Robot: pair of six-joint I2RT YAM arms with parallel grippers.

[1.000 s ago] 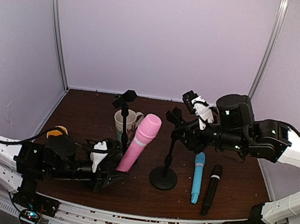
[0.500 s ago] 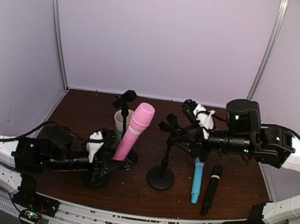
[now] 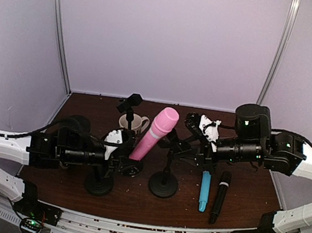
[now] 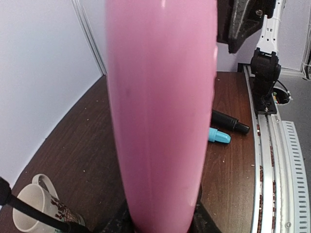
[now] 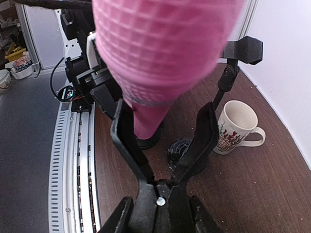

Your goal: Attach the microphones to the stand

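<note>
A pink mesh-headed stick microphone point(image 3: 154, 135) is held tilted by the closed left gripper point(image 3: 128, 162), its head at the forked black clip point(image 5: 204, 133) of a round-based stand point(image 3: 163, 184).
The clip's lower end is pinched by the right gripper point(image 3: 188, 145); whether the head is seated cannot be told — it is blurred and cropped. A light blue microphone point(image 3: 204, 193), its top covered by the right arm, and a black silver-ringed one point(image 3: 219, 197) are laid on the dark brown wooden table point(image 3: 248, 203) — it is enclosed by pale lilac walls point(image 3: 171, 44).
</note>
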